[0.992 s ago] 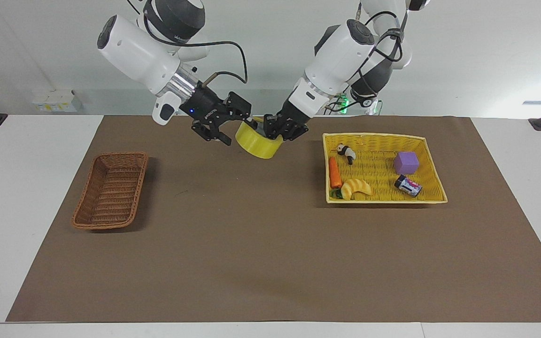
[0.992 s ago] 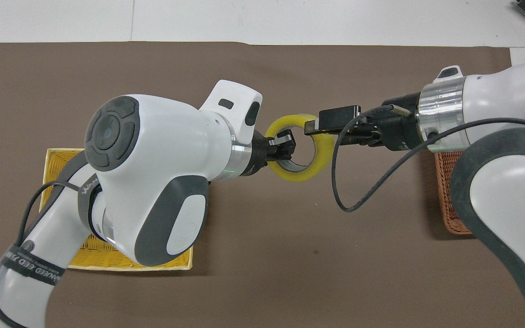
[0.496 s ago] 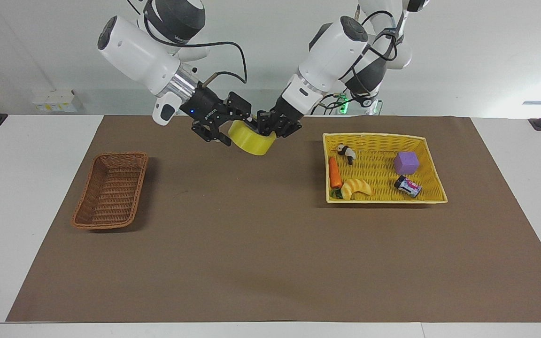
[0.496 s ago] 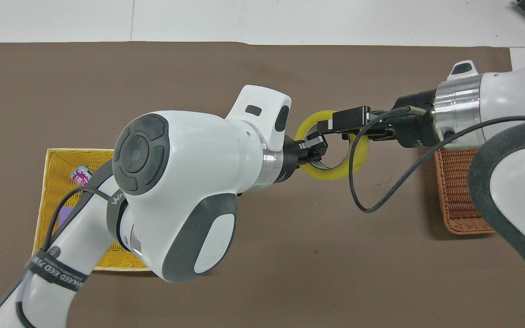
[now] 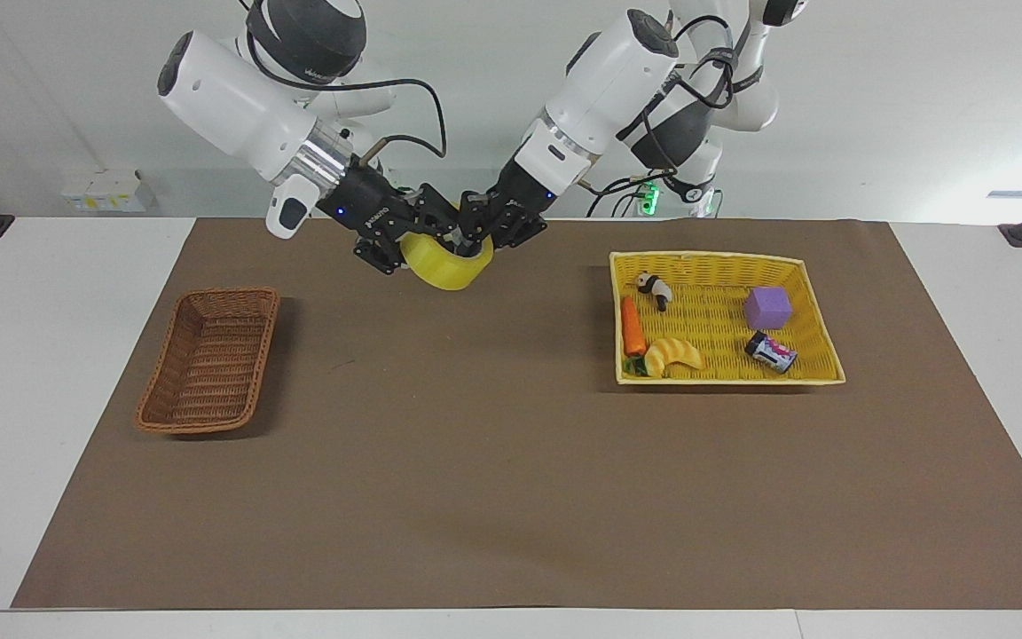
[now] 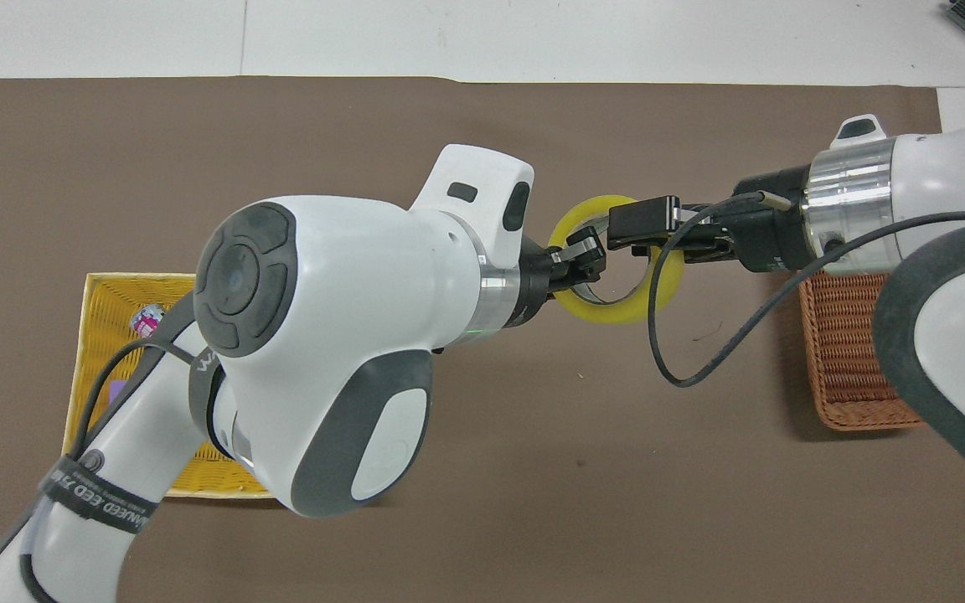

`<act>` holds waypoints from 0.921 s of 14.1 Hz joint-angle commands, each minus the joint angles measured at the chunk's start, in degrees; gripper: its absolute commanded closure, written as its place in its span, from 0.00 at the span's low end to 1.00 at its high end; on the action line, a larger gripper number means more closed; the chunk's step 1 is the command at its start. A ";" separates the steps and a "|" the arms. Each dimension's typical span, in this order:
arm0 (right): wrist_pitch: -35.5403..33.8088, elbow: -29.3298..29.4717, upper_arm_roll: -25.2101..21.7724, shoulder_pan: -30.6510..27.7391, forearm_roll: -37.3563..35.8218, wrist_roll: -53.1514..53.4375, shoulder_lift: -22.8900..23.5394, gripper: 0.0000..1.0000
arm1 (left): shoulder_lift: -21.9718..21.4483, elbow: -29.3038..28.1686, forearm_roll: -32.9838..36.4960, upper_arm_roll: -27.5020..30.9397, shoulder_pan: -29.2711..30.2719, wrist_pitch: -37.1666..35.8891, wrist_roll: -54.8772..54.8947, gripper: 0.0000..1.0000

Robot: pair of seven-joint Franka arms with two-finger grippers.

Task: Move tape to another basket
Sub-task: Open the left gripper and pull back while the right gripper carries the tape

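The yellow tape (image 5: pixel 446 265) hangs in the air over the mat's edge nearest the robots, about midway between the two baskets. My right gripper (image 5: pixel 418 246) is closing on its rim from the brown basket's side; in the overhead view one black finger lies across the tape (image 6: pixel 616 311). My left gripper (image 5: pixel 474 238) sits at the roll's other wall, reaching into the core (image 6: pixel 583 258). The dark-brown wicker basket (image 5: pixel 209 359) stands empty at the right arm's end of the table (image 6: pixel 847 352).
The yellow woven basket (image 5: pixel 706 258) at the left arm's end holds a carrot (image 5: pixel 632 326), a croissant toy (image 5: pixel 672 353), a purple cube (image 5: pixel 767 307), a panda figure (image 5: pixel 655 287) and a small can (image 5: pixel 771 351). A brown mat (image 5: pixel 511 479) covers the table.
The tape has travelled toward the right arm's end and slightly up, both grippers with it. My right gripper, open a second ago, is closing onto the roll's rim.
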 commanded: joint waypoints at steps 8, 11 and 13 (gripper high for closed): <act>-7.51 -0.36 0.02 -11.40 1.25 -5.79 -1.04 1.00 | -3.19 0.81 -0.19 1.34 7.51 -9.82 0.51 0.00; -12.01 -0.45 -0.16 -18.25 0.20 -11.51 -1.40 1.00 | -3.19 0.90 3.74 1.25 12.52 -15.62 6.13 0.00; -13.33 -0.45 -0.16 -21.78 -2.94 -12.84 -1.66 1.00 | -3.27 0.81 10.58 1.34 15.07 -18.96 10.17 0.00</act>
